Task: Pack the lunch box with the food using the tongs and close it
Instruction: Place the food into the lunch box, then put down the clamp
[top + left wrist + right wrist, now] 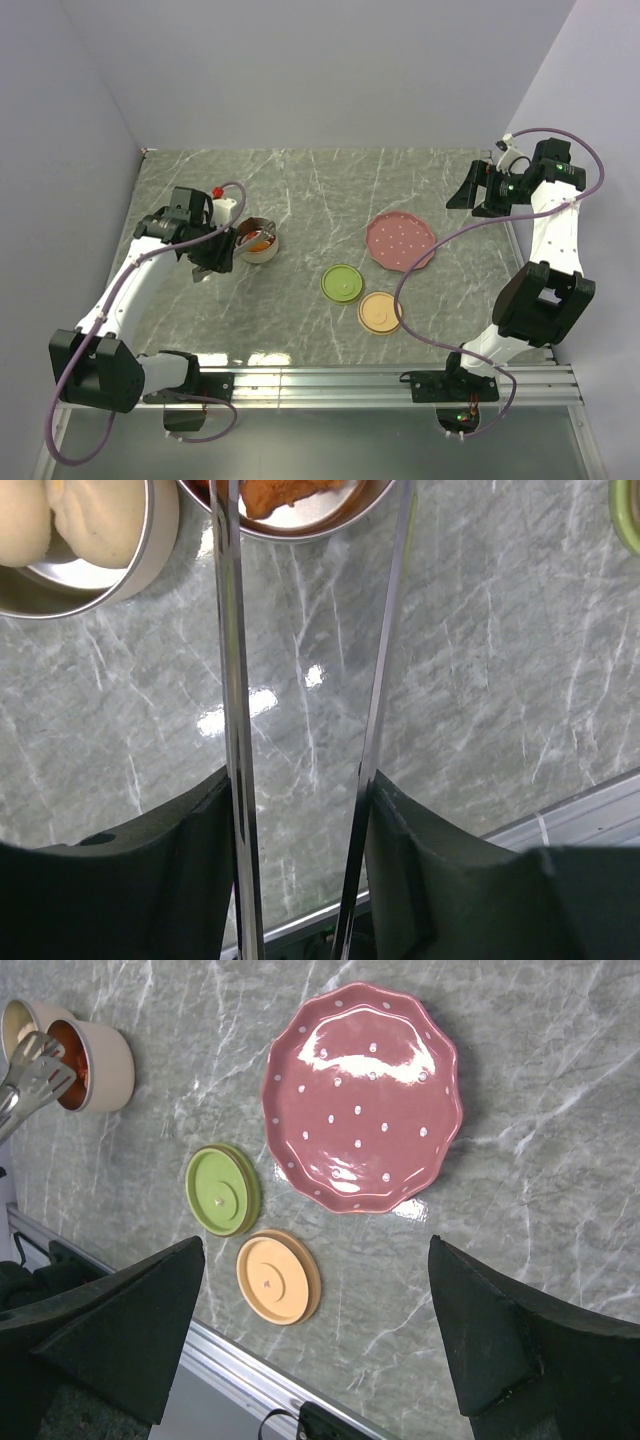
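My left gripper (300, 780) is half open around the tongs (232, 680), whose two silver arms lie against the inner faces of the fingers and run up to the lunch box. The box is two round steel-lined tins. One tin (165, 530) holds pale beige balls (100, 525), the other (320, 528) holds red-orange chunks (285, 492). The tong tips (35, 1070) hover over the tins (110, 1070) in the right wrist view. From above, the left gripper (222, 255) is just left of the lunch box (262, 256). My right gripper (462, 190) hangs open at the back right, holding nothing.
A pink dotted plate (400, 241) lies bare right of centre. A green lid (341, 283) and an orange lid (380, 312) rest on the marble in front of it. A metal rail (380, 378) runs along the near edge.
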{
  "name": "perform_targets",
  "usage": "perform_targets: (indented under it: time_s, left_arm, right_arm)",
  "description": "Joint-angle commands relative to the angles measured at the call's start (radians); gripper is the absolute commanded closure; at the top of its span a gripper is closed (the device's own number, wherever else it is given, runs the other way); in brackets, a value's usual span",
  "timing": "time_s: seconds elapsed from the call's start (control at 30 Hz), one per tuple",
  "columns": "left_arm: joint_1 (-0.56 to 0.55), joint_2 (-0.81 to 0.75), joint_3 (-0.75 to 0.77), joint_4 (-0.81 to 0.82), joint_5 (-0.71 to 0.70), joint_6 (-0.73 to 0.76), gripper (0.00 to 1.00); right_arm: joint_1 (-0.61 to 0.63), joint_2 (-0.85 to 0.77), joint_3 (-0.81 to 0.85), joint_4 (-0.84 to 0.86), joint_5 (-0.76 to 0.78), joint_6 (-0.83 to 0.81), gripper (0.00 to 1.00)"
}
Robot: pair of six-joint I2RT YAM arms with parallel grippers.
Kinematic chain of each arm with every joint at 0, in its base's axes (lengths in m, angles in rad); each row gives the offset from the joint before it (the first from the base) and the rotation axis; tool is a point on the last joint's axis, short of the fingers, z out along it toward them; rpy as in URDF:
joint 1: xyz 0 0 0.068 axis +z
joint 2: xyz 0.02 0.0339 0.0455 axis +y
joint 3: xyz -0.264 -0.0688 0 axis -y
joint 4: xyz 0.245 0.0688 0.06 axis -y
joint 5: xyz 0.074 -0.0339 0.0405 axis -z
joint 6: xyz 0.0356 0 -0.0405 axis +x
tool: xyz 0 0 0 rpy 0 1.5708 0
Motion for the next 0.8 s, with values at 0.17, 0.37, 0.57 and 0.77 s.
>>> perform_targets:
  time_s: [0.17, 0.37, 0.57, 0.77]
  left_arm:
    - [0.022, -0.052, 0.151, -0.057, -0.009, -0.007, 0.49]
    - [0.023, -0.024, 0.225, -0.077, 0.044, 0.025, 0.52]
    - [-0.025, 0.087, 0.360, -0.042, 0.165, 0.100, 0.52]
    - [-0.260, 0.234, 0.420, 0.075, 0.126, 0.207, 0.51]
  right_arm:
    - [-0.003, -0.007, 0.030, -0.003, -0.016, -0.009, 0.00]
    - [-0.003, -0.012, 0.027, -0.008, -0.019, -0.015, 0.00]
    - [-0.003, -0.018, 0.028, -0.014, -0.018, -0.023, 0.00]
    - [-0.006, -0.029, 0.036, -0.037, -0.001, -0.043, 0.00]
